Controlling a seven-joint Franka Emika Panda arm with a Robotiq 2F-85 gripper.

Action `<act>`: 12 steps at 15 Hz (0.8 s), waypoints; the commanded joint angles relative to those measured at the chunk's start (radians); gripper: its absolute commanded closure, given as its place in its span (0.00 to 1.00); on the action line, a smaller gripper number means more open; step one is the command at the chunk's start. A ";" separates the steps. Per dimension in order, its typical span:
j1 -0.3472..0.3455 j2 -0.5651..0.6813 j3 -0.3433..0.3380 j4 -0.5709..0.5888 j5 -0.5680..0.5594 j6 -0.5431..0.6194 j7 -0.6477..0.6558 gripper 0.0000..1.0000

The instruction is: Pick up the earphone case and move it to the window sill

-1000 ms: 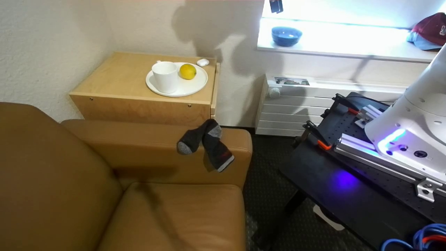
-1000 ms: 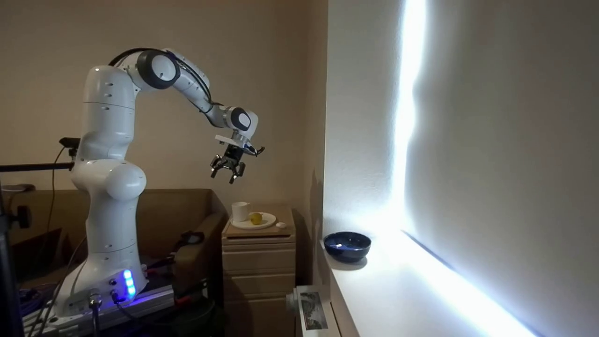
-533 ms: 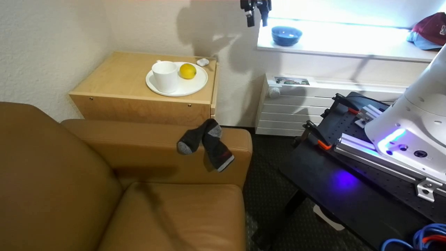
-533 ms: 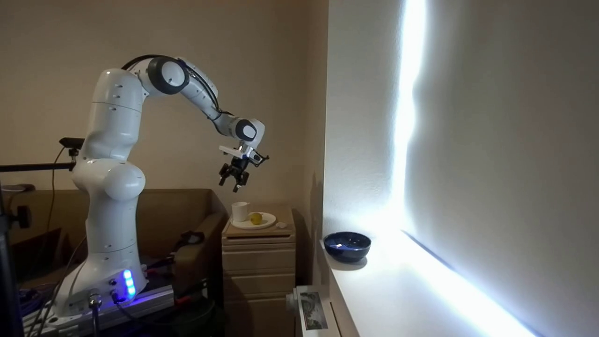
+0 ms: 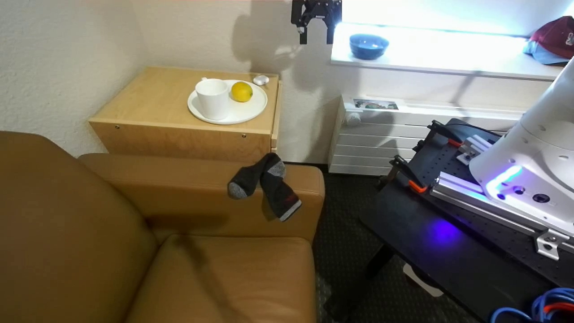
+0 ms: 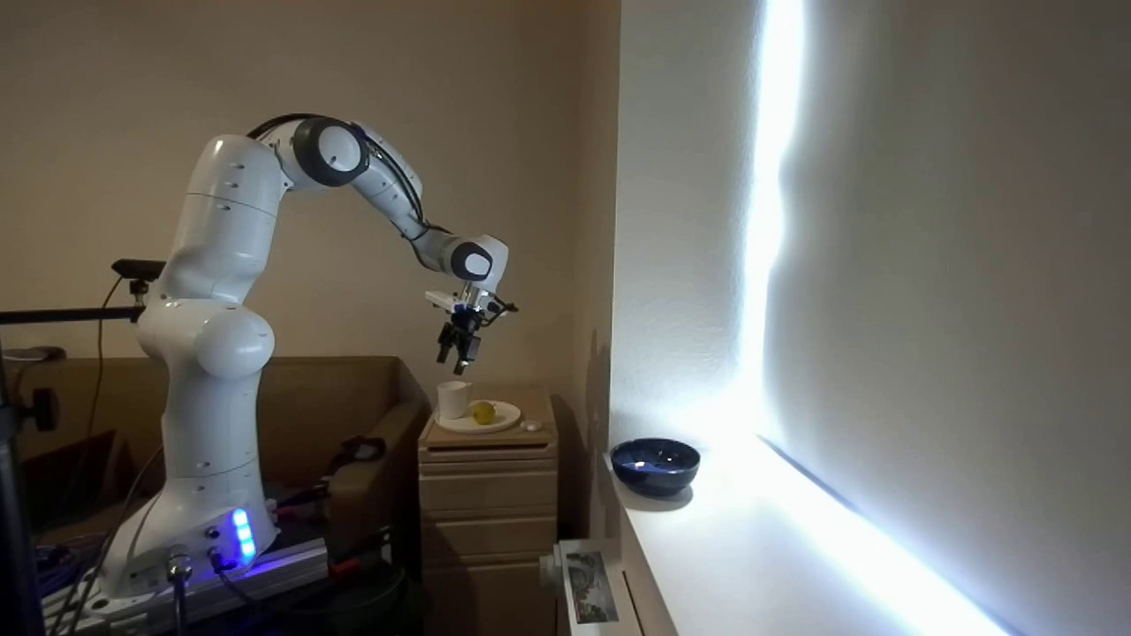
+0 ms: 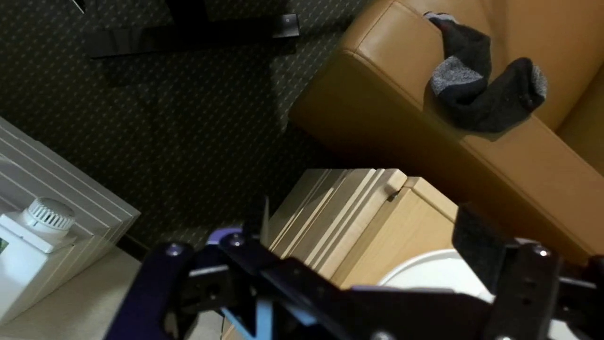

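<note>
The earphone case (image 5: 261,80) is tiny, white and rounded. It lies on the light wooden side table (image 5: 157,98), beside the white plate (image 5: 246,112), near the wall. It shows also in an exterior view (image 6: 531,426) right of the plate. In the wrist view it is hidden. The window sill (image 5: 439,56) is a bright white ledge, also seen in an exterior view (image 6: 733,556). My gripper (image 5: 317,41) is open and empty, in the air. In an exterior view it hangs above the plate's area (image 6: 451,364). In the wrist view its jaws (image 7: 361,212) are wide apart.
A white mug (image 5: 213,99) and a yellow fruit (image 5: 242,92) stand on the plate. A blue bowl (image 5: 368,46) and a cap (image 5: 554,40) are on the sill. A radiator (image 5: 376,134) is below it. Socks (image 5: 269,184) lie on the brown sofa arm (image 5: 188,175).
The arm has reached forward and down, bringing the gripper lower and nearer the side table. The gripper has turned somewhat and stays open. The earphone case has not moved.
</note>
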 commanded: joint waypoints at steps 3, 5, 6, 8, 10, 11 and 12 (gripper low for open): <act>0.011 0.116 -0.020 0.065 -0.073 0.036 0.193 0.00; 0.019 0.179 -0.030 0.085 -0.074 0.133 0.300 0.00; 0.024 0.209 -0.037 0.100 -0.069 0.177 0.352 0.00; 0.027 0.264 -0.061 0.139 -0.065 0.222 0.444 0.00; 0.028 0.292 -0.089 0.170 -0.060 0.224 0.535 0.00; 0.023 0.264 -0.066 0.125 -0.066 0.224 0.466 0.00; 0.021 0.280 -0.075 0.142 -0.067 0.224 0.496 0.00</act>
